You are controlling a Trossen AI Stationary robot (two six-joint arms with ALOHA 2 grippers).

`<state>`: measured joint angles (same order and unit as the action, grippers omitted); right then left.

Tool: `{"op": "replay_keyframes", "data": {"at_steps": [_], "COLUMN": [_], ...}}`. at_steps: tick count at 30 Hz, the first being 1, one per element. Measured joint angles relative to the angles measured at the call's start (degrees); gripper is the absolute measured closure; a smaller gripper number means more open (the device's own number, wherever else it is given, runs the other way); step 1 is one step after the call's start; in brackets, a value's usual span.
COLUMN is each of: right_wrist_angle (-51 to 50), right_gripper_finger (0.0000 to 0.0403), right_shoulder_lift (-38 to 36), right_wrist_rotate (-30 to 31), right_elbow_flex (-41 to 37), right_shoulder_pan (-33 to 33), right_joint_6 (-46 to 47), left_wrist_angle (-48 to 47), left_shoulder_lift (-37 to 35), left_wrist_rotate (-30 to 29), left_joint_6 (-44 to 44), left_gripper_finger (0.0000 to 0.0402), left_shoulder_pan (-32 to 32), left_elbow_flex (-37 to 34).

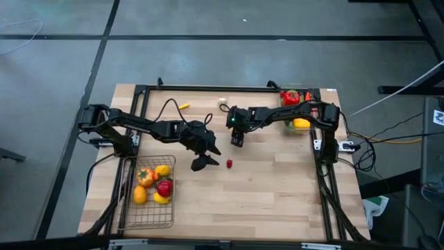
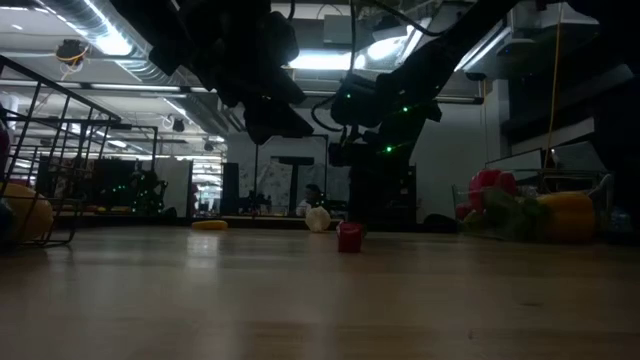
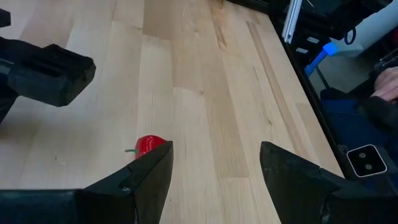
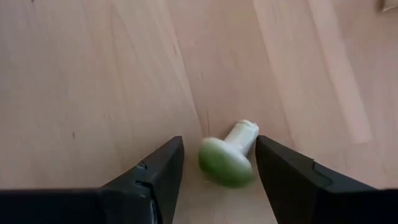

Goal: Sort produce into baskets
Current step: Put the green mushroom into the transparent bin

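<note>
From above, the wire-mesh basket (image 1: 148,198) at the left holds red, orange and yellow toy produce; the clear plastic bin (image 1: 300,111) at the far right holds more. The left gripper (image 1: 202,161) hangs just beside a tiny red piece (image 1: 229,164) on the open table, and the right gripper (image 1: 238,137) sits mid-table.

At table height, the red piece (image 2: 349,237) stands alone on the wood.

The left wrist view shows spread, empty jaws with the red piece (image 3: 148,144) just off one finger; picking it up likely calls for a sideways shift.

The right wrist view shows spread jaws flanking a small green-capped, pale-stemmed mushroom-like toy (image 4: 227,157), lying on its side, stem pointing away from the gripper. A descent and close seems next.
</note>
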<state>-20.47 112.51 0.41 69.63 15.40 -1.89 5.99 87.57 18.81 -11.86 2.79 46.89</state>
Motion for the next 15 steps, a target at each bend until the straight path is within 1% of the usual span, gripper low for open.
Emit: {"op": "replay_keyframes", "data": {"at_steps": [6,8,15], "right_wrist_angle": [-0.1,-0.1,-0.2], "right_gripper_finger": [0.0201,0.0208,0.0264], "right_shoulder_lift": [0.2,0.2,0.2], "right_wrist_rotate": [0.0,0.0,0.0], "right_elbow_flex": [0.0,0.0,0.0], "right_shoulder_pan": [0.0,0.0,-0.1], "right_joint_6": [0.0,0.0,0.0], "left_wrist_angle": [-0.7,-0.7,-0.7], "left_shoulder_lift": [0.0,0.0,0.0], "left_wrist_rotate": [0.0,0.0,0.0], "left_joint_6": [0.0,0.0,0.0], "left_gripper_finger": [0.0164,0.0164,0.0164], "left_shoulder_pan": [0.0,0.0,0.0], "left_elbow_flex": [0.0,0.0,0.0]}}
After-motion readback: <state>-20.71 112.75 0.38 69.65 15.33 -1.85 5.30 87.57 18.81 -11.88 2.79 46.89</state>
